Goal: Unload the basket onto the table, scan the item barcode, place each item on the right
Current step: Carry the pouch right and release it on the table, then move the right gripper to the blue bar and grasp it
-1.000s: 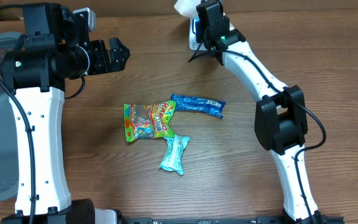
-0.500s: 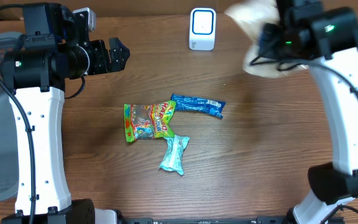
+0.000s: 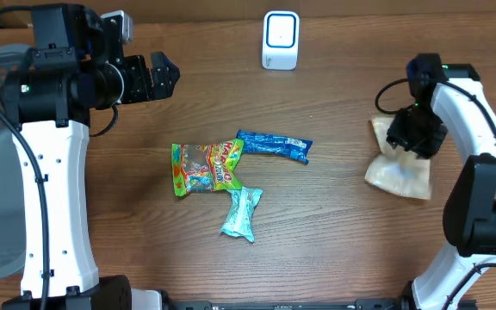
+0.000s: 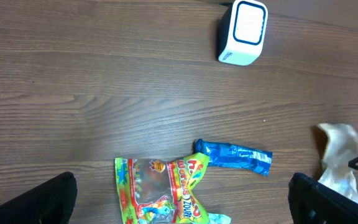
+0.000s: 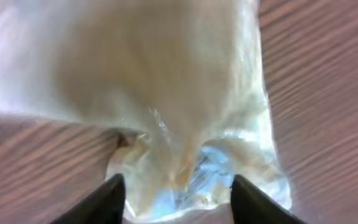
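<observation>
Right arm has swung clear across from the scanner [image 3: 280, 40] to the right side of the table [image 3: 334, 241], and the pouch [image 3: 399, 172] it was carrying a second ago is now down on the wood! That pale, crinkly pouch lies bent, its upper part still raised, at the right edge, well apart from the scanner at the back.

Right gripper [image 5: 176, 180] hangs directly over the pouch's upper end. In the wrist view its two dark fingers [image 5: 114, 198] stand apart, with the pouch's clear bottom edge showing between them, so they are spread and not pinching. Whether the tips touch the plastic, I cannot tell.

Over on the other side, nothing has stirred. Left gripper [image 3: 169, 73] sits high at the back left with its jaws spread wide and nothing between them.

Mid-table, the pile is just as it was: a bright candy bag [image 3: 205, 168], a blue bar [image 3: 274, 145] touching its upper right corner, and a teal packet [image 3: 241, 213] just below the bag. All three are well clear of both grippers.
</observation>
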You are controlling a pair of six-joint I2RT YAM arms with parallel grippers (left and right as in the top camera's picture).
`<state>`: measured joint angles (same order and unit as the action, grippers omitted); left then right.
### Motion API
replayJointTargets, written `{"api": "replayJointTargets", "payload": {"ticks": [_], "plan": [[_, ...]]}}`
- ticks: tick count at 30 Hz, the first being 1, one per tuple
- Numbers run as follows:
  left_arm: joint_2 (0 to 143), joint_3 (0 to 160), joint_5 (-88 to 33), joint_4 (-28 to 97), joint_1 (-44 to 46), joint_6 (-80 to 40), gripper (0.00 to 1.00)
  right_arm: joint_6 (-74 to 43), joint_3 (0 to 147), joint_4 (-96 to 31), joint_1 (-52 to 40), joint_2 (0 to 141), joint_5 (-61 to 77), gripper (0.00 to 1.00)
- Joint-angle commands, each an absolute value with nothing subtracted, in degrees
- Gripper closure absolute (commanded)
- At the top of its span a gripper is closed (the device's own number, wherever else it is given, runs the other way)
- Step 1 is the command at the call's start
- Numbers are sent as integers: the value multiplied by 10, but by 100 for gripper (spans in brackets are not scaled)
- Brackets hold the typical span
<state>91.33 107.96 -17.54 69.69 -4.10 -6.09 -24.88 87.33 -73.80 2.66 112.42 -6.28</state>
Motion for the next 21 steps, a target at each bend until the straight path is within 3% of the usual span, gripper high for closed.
{"api": "replayJointTargets", "payload": {"ticks": [1,7,12,16,19,21], "plan": [[916,1077,-174,697,-37,-69,0,-188,895,-745,27,1111,-31,31],[916,1077,-174,697,-37,-69,0,-1,1017,-765,-5,1110,185,23],[916,1077,-174,697,-37,-69,0,-1,1036,-698,-87,1112,217,20],[916,1077,-174,697,-37,-69,0,-178,982,-666,-168,1114,211,28],[916,1077,-174,697,-37,-69,0,-185,942,-658,-210,1114,211,35],[916,1077,-174,697,-37,-69,0,-185,896,-628,-240,1114,206,51]]}}
